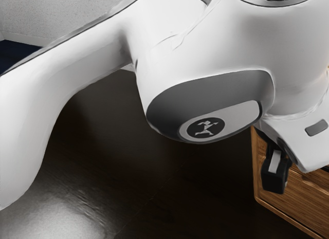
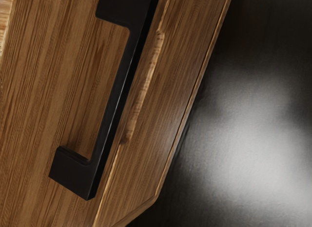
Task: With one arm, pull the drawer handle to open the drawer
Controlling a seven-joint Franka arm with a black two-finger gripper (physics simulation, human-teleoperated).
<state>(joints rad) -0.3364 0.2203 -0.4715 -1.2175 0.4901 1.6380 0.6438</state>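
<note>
- Brown striped-grain wooden drawer cabinet (image 1: pixel 300 198) is sitting at the exterior view's lower right corner and standing on the dark glossy black tabletop (image 1: pixel 128 198).
- Big white glossy robot arm (image 1: pixel 154 59) is coming in from the exterior view's left, passing over the tabletop and reaching toward the cabinet.
- Grey rounded joint cap (image 1: pixel 216 103) with a black logo disc is hanging just beside the cabinet, on the side facing the exterior view's left.
- Black boxy gripper (image 1: pixel 276 175) is hanging down right at the cabinet's front face, near its upper edge. Touching or just beside it, cannot tell which.
- Pincer state: cannot tell whether apart or together, as the arm is covering most of it.
- Wrist view: long black squared bar handle (image 2: pixel 117 95) is sitting on the cabinet's wooden drawer front (image 2: pixel 44 100). Both ends are bending into the wood and the bar is standing off the panel.
- Handle is running along the panel's grain, close to the cabinet edge bordering the tabletop.
- Tabletop (image 2: pixel 253 139) is showing past that edge, carrying a pale blurry reflection.
- Cannot tell whether the drawer is sitting flush in the cabinet or pulled out.
</note>
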